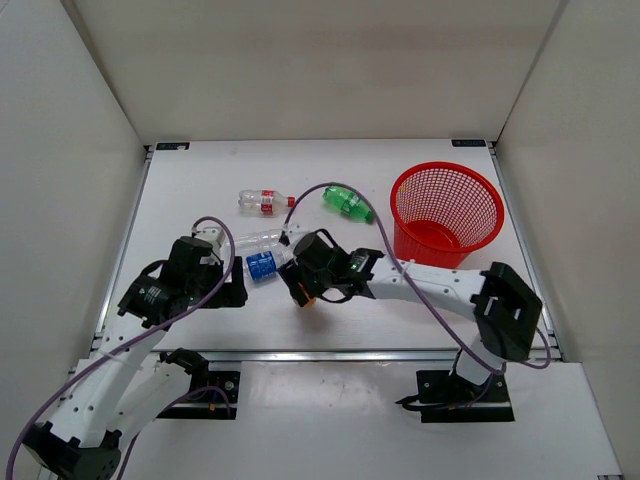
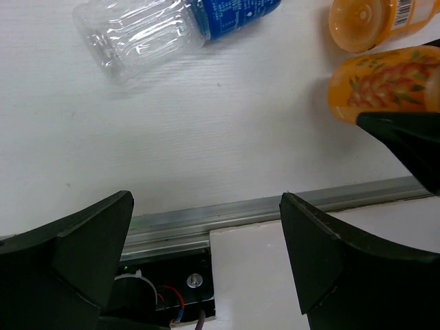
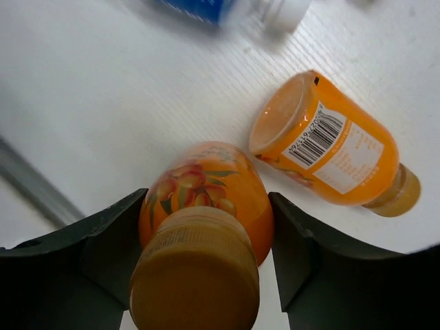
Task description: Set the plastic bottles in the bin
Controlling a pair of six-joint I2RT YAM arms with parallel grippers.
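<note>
Far left, left end effector [image 2: 206, 199]: jaws wide with nothing between them; past them we see bare surface [image 2: 206, 137], its metal edge rail [image 2: 227, 213] and, further out, bottles. We judge it is parked here to leave the middle to the other arm.
Ahead of the left end effector, blue-label bottle [image 2: 172, 24]: lies on its side, clear body toward the left, well apart from the fingers and untouched.
Beyond both end effectors, red-label bottle [image 1: 265, 202]: on its side, far from either arm, waiting its turn.
Centre, right end effector [image 3: 206, 203]: narrow, both fingers pressed against the sides of the gripped orange bottle [image 3: 206, 185].
Between its fingers, gripped orange bottle: held around the body with the cap end toward the wrist. We judge this grip was chosen because the body gives flat, wide contact while the cap would slip.
Just right of the right end effector, second orange bottle [image 3: 330, 151]: on its side, base toward the fingers, close by but apart from the gripped one. A careless lift could nudge it.
Beyond and to its right, green bottle [image 1: 347, 202]: on its side, between the red-label bottle and the bin.
Far right of the right end effector, bin [image 1: 446, 165]: upright, mouth open. We see no bottle in it, so the carry across comes next.
</note>
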